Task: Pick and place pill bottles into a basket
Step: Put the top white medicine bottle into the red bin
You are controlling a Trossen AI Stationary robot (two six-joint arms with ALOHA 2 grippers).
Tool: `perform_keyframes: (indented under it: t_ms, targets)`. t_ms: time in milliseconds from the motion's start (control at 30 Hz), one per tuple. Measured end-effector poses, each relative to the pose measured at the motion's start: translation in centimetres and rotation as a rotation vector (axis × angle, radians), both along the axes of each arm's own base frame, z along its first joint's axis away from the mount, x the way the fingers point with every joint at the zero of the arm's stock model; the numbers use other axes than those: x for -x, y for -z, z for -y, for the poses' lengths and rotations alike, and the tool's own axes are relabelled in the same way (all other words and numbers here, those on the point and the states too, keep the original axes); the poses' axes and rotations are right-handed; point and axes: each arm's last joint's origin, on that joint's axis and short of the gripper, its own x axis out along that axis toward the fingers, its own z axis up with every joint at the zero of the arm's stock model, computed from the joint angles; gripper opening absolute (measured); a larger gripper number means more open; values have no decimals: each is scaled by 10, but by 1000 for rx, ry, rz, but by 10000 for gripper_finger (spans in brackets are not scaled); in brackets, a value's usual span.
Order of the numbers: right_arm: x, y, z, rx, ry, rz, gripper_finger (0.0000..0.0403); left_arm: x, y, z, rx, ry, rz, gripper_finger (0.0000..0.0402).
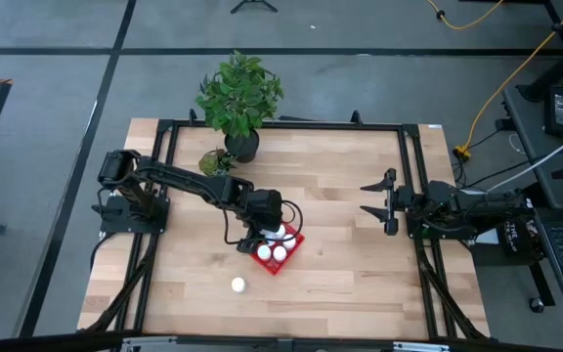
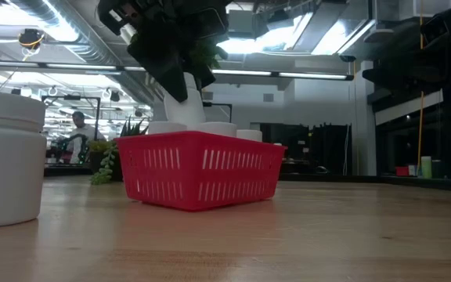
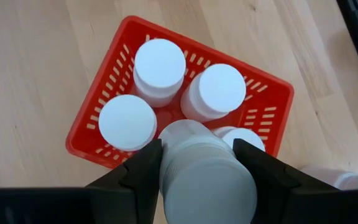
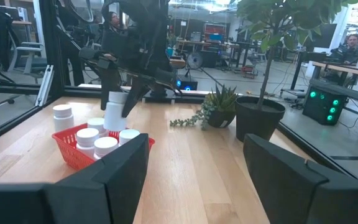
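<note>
Pill bottle, small white plastic cylinder w/ white cap [image 3: 207, 180], is pinched between the fingers of the left end effector [image 3: 201, 171] and hangs directly above the small bright red latticed plastic basket [image 1: 292, 250], over its one visible open slot. Judged: held upright and high so it clears the caps of the bottles already inside before lowering.

Four white-capped bottles sit in the basket [image 3: 159, 62], [image 3: 221, 87], [image 3: 126, 121], [image 3: 244, 137]. One further white bottle [image 1: 238, 285] stands loose on the light wood table [image 1: 340, 284], near the basket, apart from it.

Right end effector [image 1: 368, 198] waits well apart at the table's right side, fingers spread, nothing between them.

View differences: left wrist view most clearly shows bottle count and the free slot. Low view shows the basket wall and the held bottle's body [image 2: 186, 98] above the rim; loose bottle looms large at its edge. Right wrist view shows the dark potted plant [image 4: 260, 118] beyond, clear of the work.
</note>
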Motion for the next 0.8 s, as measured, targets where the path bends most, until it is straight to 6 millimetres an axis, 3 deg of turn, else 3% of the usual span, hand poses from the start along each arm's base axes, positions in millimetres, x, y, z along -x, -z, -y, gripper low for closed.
perform_keyframes:
  t_ms: [500, 800]
  targets:
    - [0, 0, 0, 0, 0, 0, 264, -2, 4, 1, 8, 14, -4, 170]
    - [0, 0, 0, 0, 1, -1, 264, -8, 23, 1, 16, 36, -53, 170]
